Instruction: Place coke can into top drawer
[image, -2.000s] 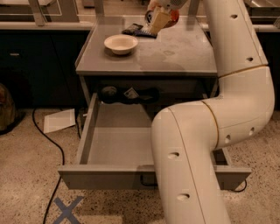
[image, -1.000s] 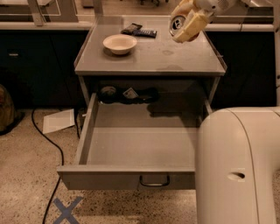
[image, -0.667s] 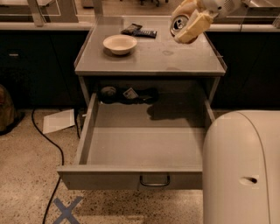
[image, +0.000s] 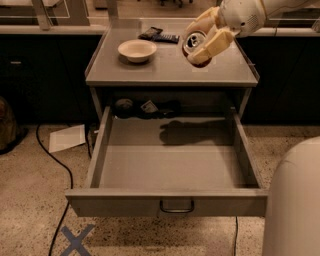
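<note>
Gripper (image: 204, 41) first: where is it?

It hangs above the right half of the counter (image: 165, 70), about midway between the back edge and the front edge.

And its fingers (image: 216, 44)?

They are clenched on the coke can (image: 194, 42). The can is tilted, its silver top faces the camera, and it does not touch the counter.

The top drawer (image: 150, 202)?

It is pulled out below the front edge. Its handle (image: 176, 206) sits at the centre of the front panel. Some small dark things (image: 145, 107) lie at its back, under the counter; I cannot tell what they are.

What else is on the counter?

A cream bowl (image: 137, 50) stands on the left half, well apart from the can. Flat dark objects (image: 159, 35) lie near the back edge.
</note>
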